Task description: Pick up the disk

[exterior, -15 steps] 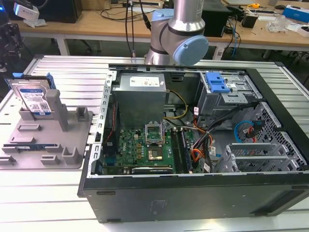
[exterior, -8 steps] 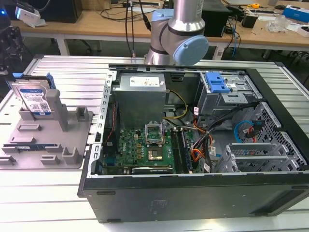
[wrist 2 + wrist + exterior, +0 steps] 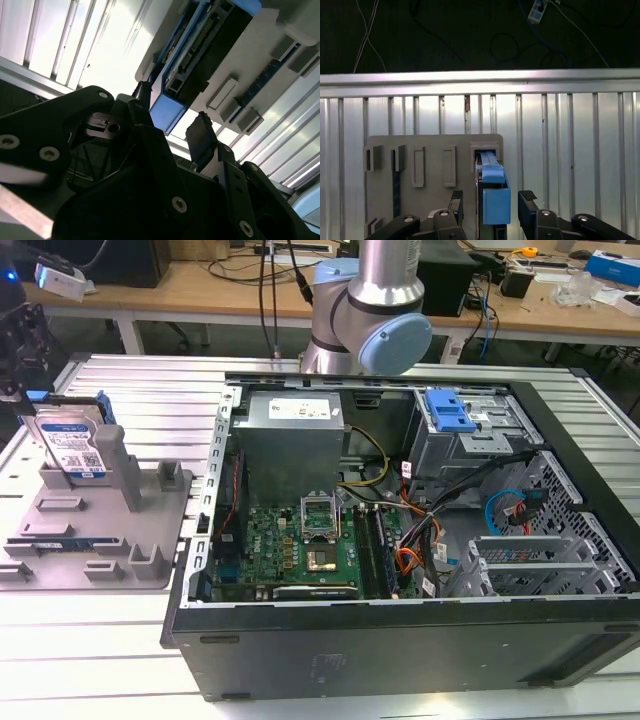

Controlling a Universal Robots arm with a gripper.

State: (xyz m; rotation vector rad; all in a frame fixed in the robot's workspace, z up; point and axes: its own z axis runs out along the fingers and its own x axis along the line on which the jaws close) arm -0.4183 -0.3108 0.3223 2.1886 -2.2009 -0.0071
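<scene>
Fingers (image 3: 527, 197) of the end effector (image 3: 491, 195) stand spread on either side of the disk (image 3: 495, 207), with a gap showing between each black, ribbed pad and the drive in the first wrist view. In that view the disk is seen edge-on, a blue plastic rail capping its thin silver body, part of it cut off by the frame edge. In the second wrist view the end effector (image 3: 172, 110) brackets the same blue end of the disk (image 3: 195, 55); whether a pad touches there is hard to make out. In the exterior view the disk (image 3: 72, 445) stands upright at the exterior view's left, its white-and-blue label showing, its base hidden in a slot of the matte grey plastic fixture (image 3: 150, 510) with blocky posts. The fixture rests on the ribbed metal counter (image 3: 130, 390), beside an open black computer case (image 3: 400, 660) with a green circuit board (image 3: 300, 550).
</scene>
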